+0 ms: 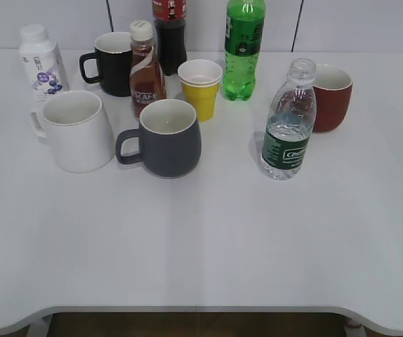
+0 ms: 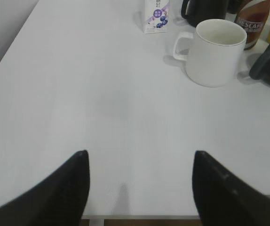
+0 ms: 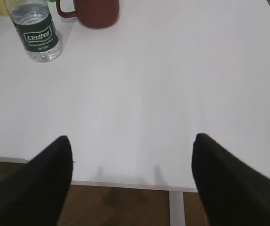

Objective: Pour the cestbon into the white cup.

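The cestbon (image 1: 288, 123) is a clear ribbed bottle with a dark green label, uncapped, standing upright right of centre. It also shows at the top left of the right wrist view (image 3: 35, 34). The white cup (image 1: 76, 130) stands at the left, handle to the left, and shows in the left wrist view (image 2: 216, 52). My left gripper (image 2: 139, 155) is open and empty above the table's front edge, well short of the white cup. My right gripper (image 3: 132, 139) is open and empty above the front edge, short of and to the right of the bottle. Neither gripper shows in the exterior view.
A dark grey mug (image 1: 166, 137), a yellow paper cup (image 1: 201, 88), a brown coffee bottle (image 1: 145, 70), a black mug (image 1: 110, 63), a white milk bottle (image 1: 41, 62), a green soda bottle (image 1: 243, 45), a cola bottle (image 1: 170, 31) and a red-brown mug (image 1: 330, 97) stand on the white table (image 1: 208, 239).
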